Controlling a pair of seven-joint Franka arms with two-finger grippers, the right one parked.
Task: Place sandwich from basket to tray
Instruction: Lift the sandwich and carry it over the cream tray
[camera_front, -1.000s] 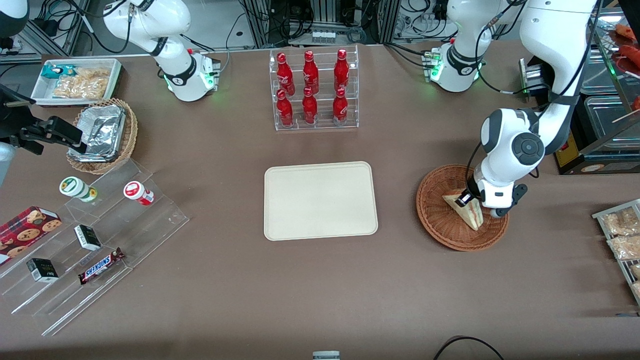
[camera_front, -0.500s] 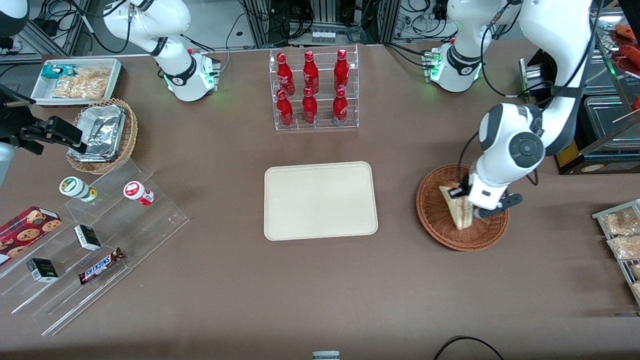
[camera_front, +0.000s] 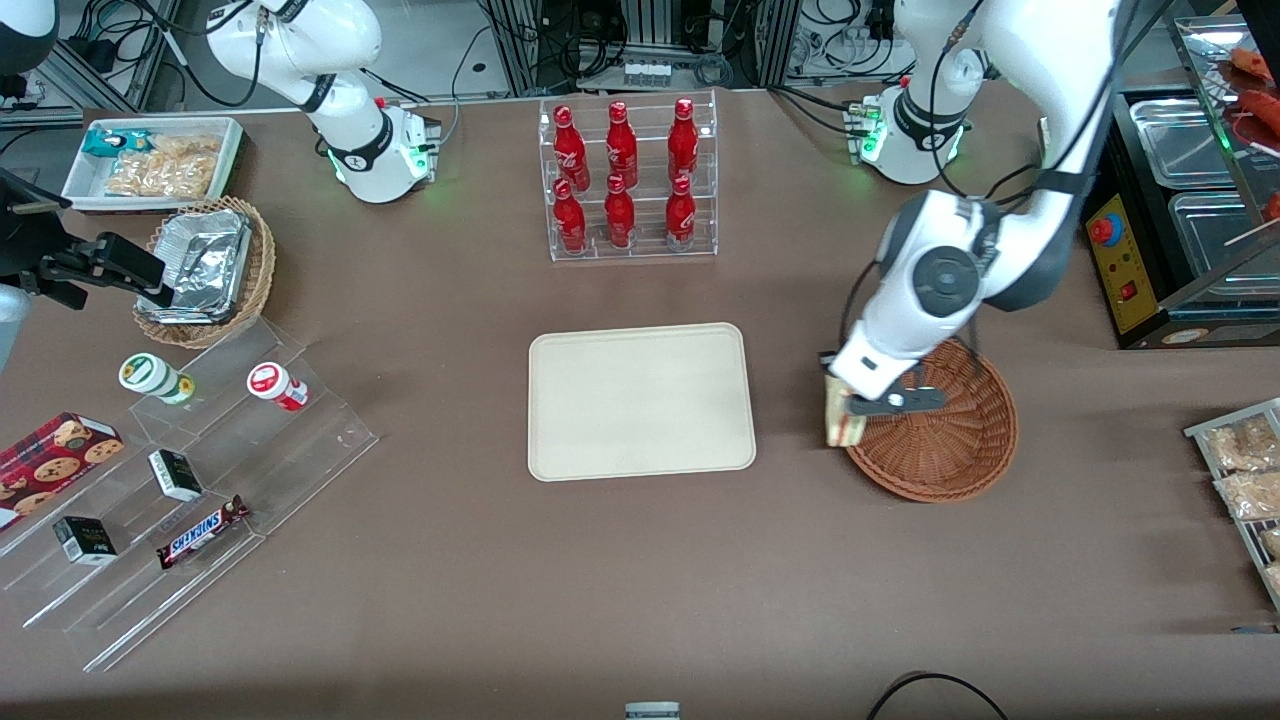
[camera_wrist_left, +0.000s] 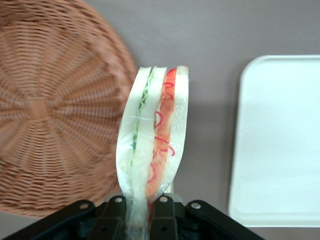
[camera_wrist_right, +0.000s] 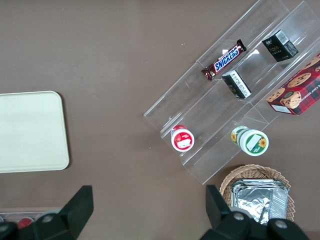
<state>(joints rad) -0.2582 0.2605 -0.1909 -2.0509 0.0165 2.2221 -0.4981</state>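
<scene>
The gripper (camera_front: 845, 400) hangs above the desk (camera_front: 640, 580) at the basket's edge nearest the tray, its two fingers (camera_wrist_left: 116, 214) clamped on the sandwich (camera_front: 843, 422). In the left wrist view the gripper (camera_wrist_left: 137, 212) pinches one end of the wedge, one black finger against each outer slice of bread, and the sandwich (camera_wrist_left: 154, 145) projects straight out from between them in its clear wrap. Its cut side faces that camera, showing pale bread with green filling along one slice and red and orange shreds along the other.

The sandwich is lifted clear of the basket (camera_front: 935, 425); in the front view it hangs over the rim on the tray's side, between basket and tray (camera_front: 640, 402). In the wrist view the basket (camera_wrist_left: 55, 115) lies beside the sandwich on one side and the tray (camera_wrist_left: 280, 140) on the other, with a strip of bare brown desk (camera_wrist_left: 210, 60) between them. No other item shows in the basket, and the tray is bare.

Farther from the front camera than the tray stands a clear rack of red bottles (camera_front: 626, 180). Toward the parked arm's end of the desk lie a tan basket with a foil container (camera_front: 205, 268) and clear stepped shelves with snacks (camera_front: 190, 480).
</scene>
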